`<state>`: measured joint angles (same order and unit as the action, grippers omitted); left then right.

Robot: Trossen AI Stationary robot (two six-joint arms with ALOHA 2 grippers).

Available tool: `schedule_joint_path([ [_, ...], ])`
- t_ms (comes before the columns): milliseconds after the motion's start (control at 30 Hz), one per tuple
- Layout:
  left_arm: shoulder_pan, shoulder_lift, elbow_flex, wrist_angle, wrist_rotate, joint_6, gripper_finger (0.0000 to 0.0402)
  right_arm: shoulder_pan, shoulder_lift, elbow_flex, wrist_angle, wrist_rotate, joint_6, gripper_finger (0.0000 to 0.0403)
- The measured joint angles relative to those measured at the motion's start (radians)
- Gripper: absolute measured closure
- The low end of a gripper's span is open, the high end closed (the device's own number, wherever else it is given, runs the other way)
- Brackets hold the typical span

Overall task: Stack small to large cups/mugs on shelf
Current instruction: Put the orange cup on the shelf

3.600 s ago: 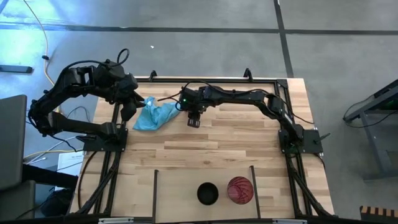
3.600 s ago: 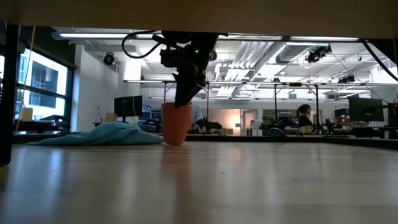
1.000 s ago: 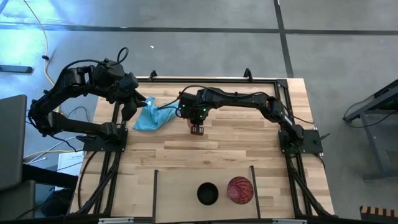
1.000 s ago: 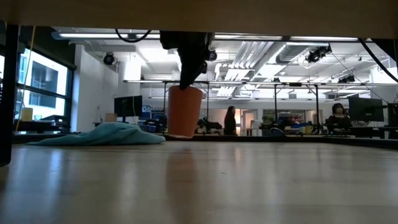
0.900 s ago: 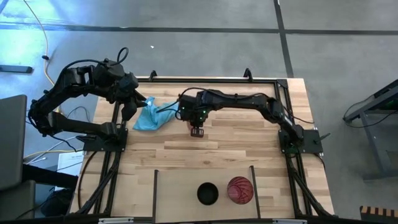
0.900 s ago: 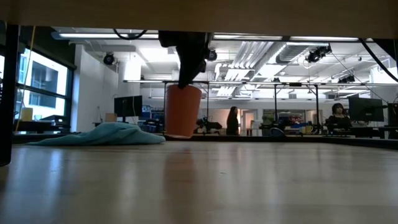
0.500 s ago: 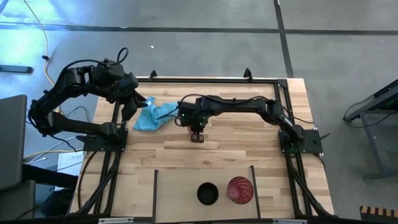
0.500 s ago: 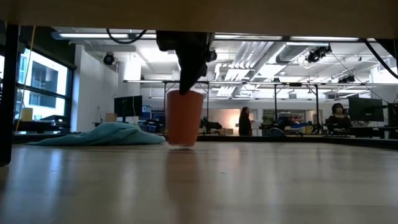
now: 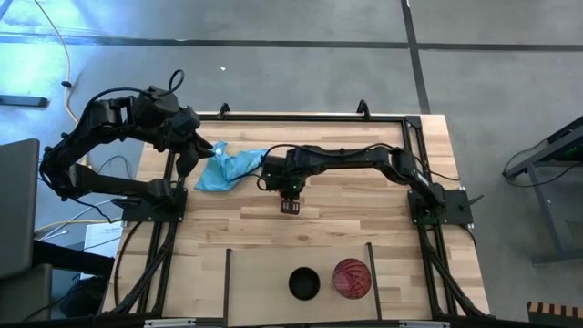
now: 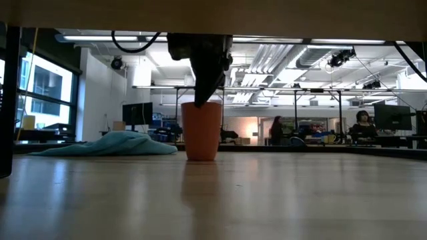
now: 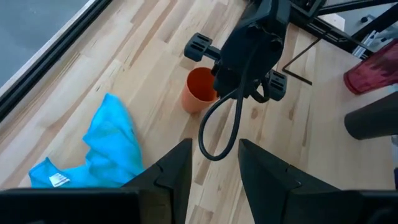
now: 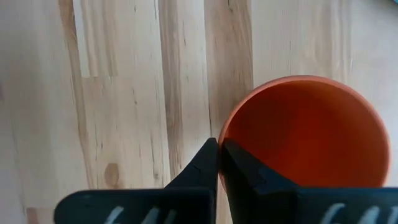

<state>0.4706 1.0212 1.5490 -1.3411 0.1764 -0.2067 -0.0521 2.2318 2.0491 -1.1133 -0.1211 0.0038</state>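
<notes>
The small orange cup [image 10: 201, 130] stands upright near the table's middle, under my right gripper [image 12: 218, 163], which is shut on its rim. From above the gripper [image 9: 290, 206] hides most of the cup; the left wrist view shows the orange cup [image 11: 199, 91] below it. The black cup [image 9: 304, 282] and the red-pink cup [image 9: 352, 278] stand side by side on the shelf [image 9: 264, 292] at the near edge. My left gripper [image 11: 214, 180] hangs open at the far left, above the blue cloth [image 9: 228, 167]. My right gripper pinches the orange cup's rim [image 12: 229, 127] with one finger inside and one finger [image 12: 198, 169] outside the wall. The fingers come from above, pointing down. The cup stands upright, its base on the wood.
Two thin black bars [image 9: 227, 273] [image 9: 371, 269] mark off the shelf. The crumpled blue cloth [image 11: 106, 146] lies at the far left of the table. Bare planks [image 9: 273, 241] stretch between the orange cup and the shelf.
My right gripper has carried the orange cup toward the table's near edge, away from the blue cloth. The cup has stayed upright in the hold. The left arm has kept still.
</notes>
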Motion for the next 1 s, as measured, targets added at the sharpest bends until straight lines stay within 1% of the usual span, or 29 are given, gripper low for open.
schedule_joint_path([
  [133, 0.000, -0.009, 0.000, 0.000, 0.000, -0.008, 0.0284, -0.001, 0.001, -0.001, 0.001, -0.006, 0.019, 0.0387],
  [367, 0.000, -0.022, 0.000, 0.000, 0.000, -0.012, 0.0284, -0.002, 0.006, -0.003, 0.000, -0.005, 0.042, 0.0319],
  [533, 0.000, -0.024, 0.000, 0.000, 0.000, -0.012, 0.0284, -0.003, 0.006, 0.006, -0.012, -0.004, 0.049, 0.0289],
  [800, 0.000, -0.023, 0.000, 0.000, -0.001, -0.011, 0.0284, -0.002, 0.005, 0.124, -0.044, -0.005, 0.043, 0.0273],
  [900, 0.000, -0.023, 0.000, -0.016, -0.013, -0.010, 0.0284, -0.002, 0.005, 0.191, -0.114, -0.005, 0.043, 0.0269],
  [1000, 0.000, -0.023, -0.001, -0.059, -0.056, -0.009, 0.0284, 0.004, 0.005, 0.281, -0.196, -0.005, 0.042, 0.0264],
])
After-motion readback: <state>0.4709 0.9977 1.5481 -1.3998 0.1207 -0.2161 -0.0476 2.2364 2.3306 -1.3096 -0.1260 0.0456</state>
